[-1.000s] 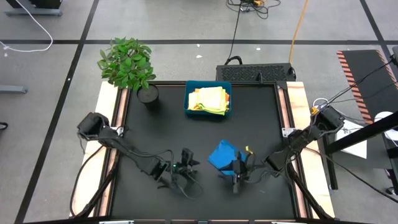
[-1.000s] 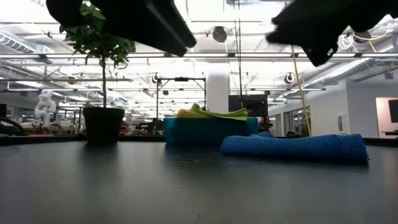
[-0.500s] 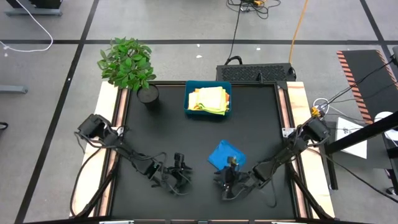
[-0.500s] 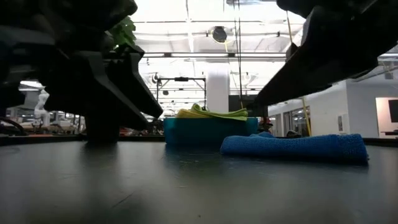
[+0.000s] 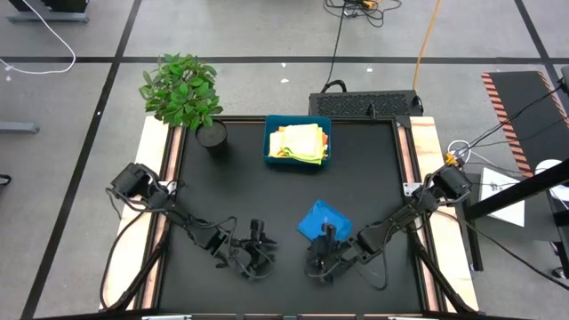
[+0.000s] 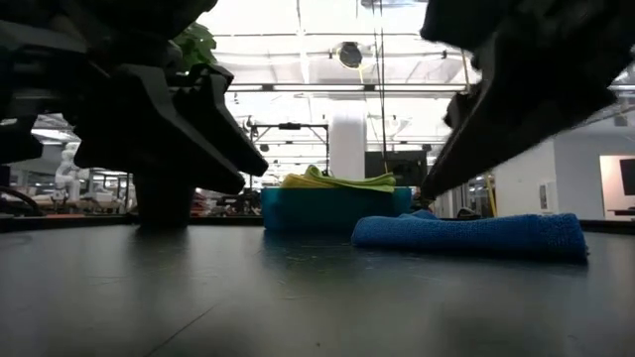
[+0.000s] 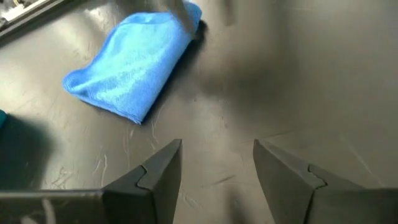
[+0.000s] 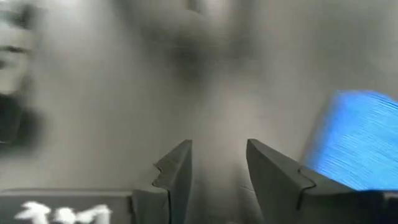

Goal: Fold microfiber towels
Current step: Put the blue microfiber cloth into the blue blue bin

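Blue towel lies folded near the worktop's middle. Wrist views show left gripper and right gripper both parted, empty; overhead can't.

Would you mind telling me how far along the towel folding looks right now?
The blue towel lies folded on the table; other towels are piled in the teal tray. Both the left gripper and right gripper are open and empty. The blue towel's traying seems left.
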